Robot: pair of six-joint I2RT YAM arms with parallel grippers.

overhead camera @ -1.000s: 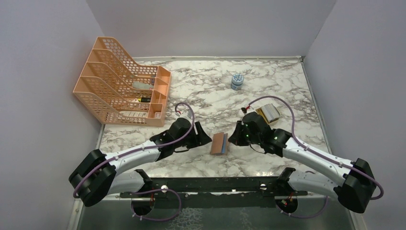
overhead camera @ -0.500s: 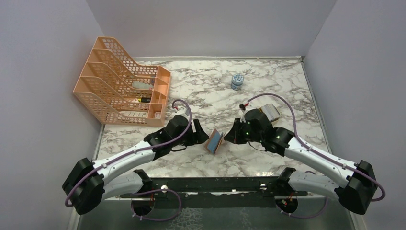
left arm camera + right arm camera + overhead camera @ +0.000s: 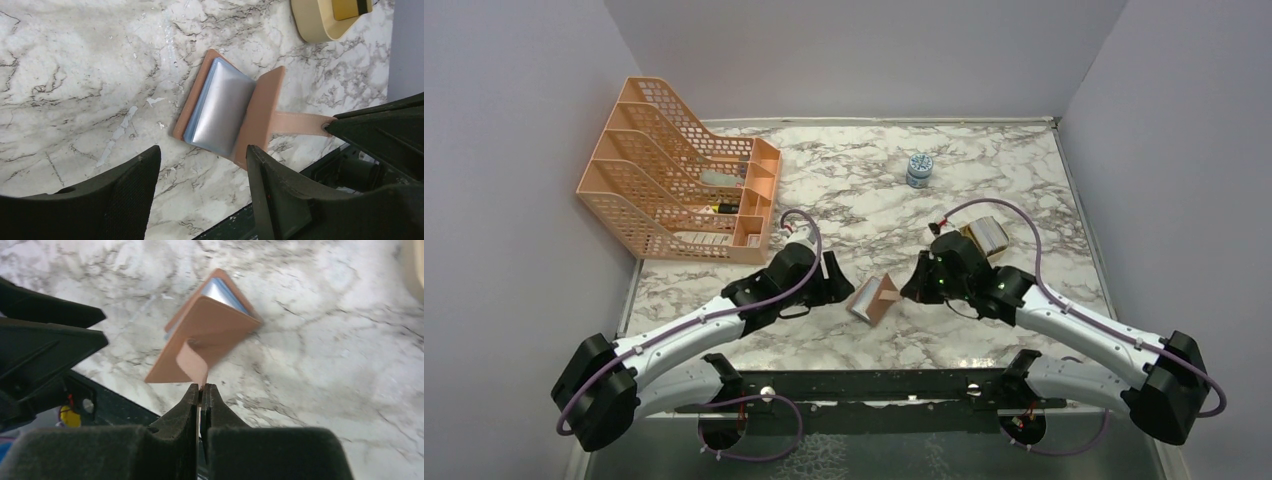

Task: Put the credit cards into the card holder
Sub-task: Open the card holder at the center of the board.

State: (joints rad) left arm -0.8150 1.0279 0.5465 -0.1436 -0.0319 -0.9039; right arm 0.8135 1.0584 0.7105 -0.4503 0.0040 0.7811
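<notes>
Fingers of my right gripper (image 3: 201, 390) are pinched shut on the thin tan strap (image 3: 192, 360) of the small tan leather card holder (image 3: 260, 115), tenting its right cover up. My left gripper (image 3: 202, 155) hangs wide and empty just beside it. I judge the strap wants a gentle, steady pull while the left pins the lower cover flat. The holder sits near-centre on the marble table (image 3: 854, 190), between both arms. Its long axis runs roughly near-to-far, and the clear sleeves (image 3: 220, 105) face up and left.

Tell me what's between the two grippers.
The card holder, half open, between the open left gripper and the right gripper pinching its strap; the top view shows it.
</notes>
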